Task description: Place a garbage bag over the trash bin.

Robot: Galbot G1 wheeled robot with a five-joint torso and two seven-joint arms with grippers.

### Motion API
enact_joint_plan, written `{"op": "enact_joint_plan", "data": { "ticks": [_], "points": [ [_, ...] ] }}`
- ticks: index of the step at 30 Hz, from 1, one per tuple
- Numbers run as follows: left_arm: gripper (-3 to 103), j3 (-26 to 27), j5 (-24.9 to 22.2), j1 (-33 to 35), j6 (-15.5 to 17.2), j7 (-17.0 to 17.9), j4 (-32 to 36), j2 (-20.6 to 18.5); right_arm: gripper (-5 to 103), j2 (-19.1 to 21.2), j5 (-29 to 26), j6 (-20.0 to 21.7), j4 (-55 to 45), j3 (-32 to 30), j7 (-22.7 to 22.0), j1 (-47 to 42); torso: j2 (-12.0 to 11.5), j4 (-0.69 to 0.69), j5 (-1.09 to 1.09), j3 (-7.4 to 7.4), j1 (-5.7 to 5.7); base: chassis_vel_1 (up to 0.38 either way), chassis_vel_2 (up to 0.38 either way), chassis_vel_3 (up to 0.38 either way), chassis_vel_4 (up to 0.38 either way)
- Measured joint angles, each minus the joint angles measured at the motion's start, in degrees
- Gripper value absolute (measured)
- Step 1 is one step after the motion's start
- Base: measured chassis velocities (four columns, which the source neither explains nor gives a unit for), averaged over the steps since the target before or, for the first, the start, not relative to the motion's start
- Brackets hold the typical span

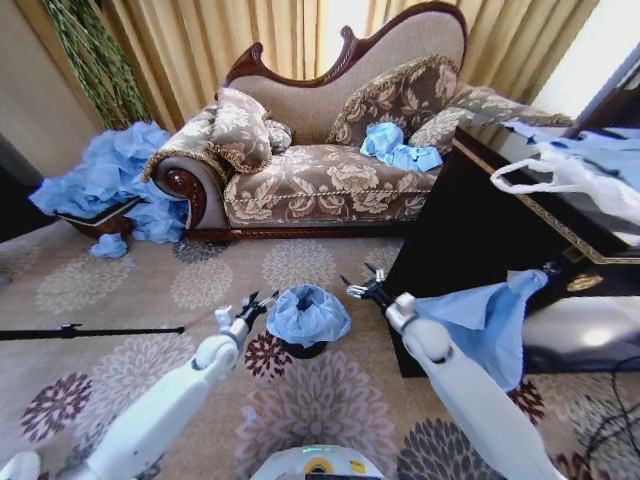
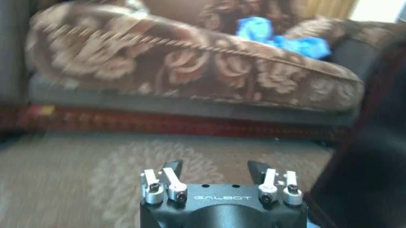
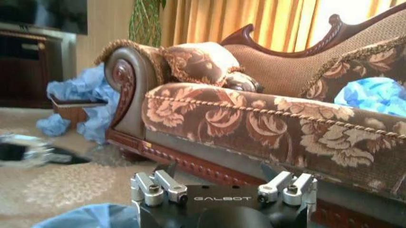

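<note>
Both tools, left (image 1: 252, 304) and right (image 1: 366, 283), hang open and empty beside the trash bin (image 1: 305, 349); its loosely draped garbage bag (image 1: 307, 313) could slip inside.

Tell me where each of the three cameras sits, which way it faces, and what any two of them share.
Head view: on the head, looking down at the trash bin capped with the garbage bag; left gripper and right gripper flank it, both open.
Left wrist view: low, facing the sofa; its own left gripper at the frame's foot.
Right wrist view: low, facing the sofa's armrest end; its own right gripper shows.
Shared: all three show the sofa.
</note>
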State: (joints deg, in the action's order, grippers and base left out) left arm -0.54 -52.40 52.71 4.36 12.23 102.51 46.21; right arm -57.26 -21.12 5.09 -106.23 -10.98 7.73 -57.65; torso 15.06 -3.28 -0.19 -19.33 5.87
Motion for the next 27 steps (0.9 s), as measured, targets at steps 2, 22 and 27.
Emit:
{"op": "enact_joint_plan", "data": {
  "ticks": [2, 22, 27],
  "points": [
    [70, -0.58, 2.04, -0.26, 0.85, 0.2, 2.32, -2.72, 86, 0.09, -0.45, -0.69, -0.67, 0.88, 0.22, 0.09, 0.0, 0.07, -0.01, 0.0, 0.0, 0.0, 0.0, 0.0, 0.0],
    [1, -53.15, -1.99, -48.32, 10.18, -0.66, -11.83, -1.65, 100, -1.91, -5.39, -6.64, -15.89, -12.49, -5.57, -9.83, 0.0, 0.08, 0.04, -0.01, 0.02, 0.0, 0.0, 0.0, 0.0],
    [0, -59.76, -4.91, -53.9, 16.62, -2.61, -14.12, 1.31, 100, -3.88, -6.62, -5.44, -20.93, -12.87, -6.63, -12.82, -0.01, 0.14, 0.0, -0.01, 0.01, 0.0, 0.0, 0.0, 0.0]
  ]
}}
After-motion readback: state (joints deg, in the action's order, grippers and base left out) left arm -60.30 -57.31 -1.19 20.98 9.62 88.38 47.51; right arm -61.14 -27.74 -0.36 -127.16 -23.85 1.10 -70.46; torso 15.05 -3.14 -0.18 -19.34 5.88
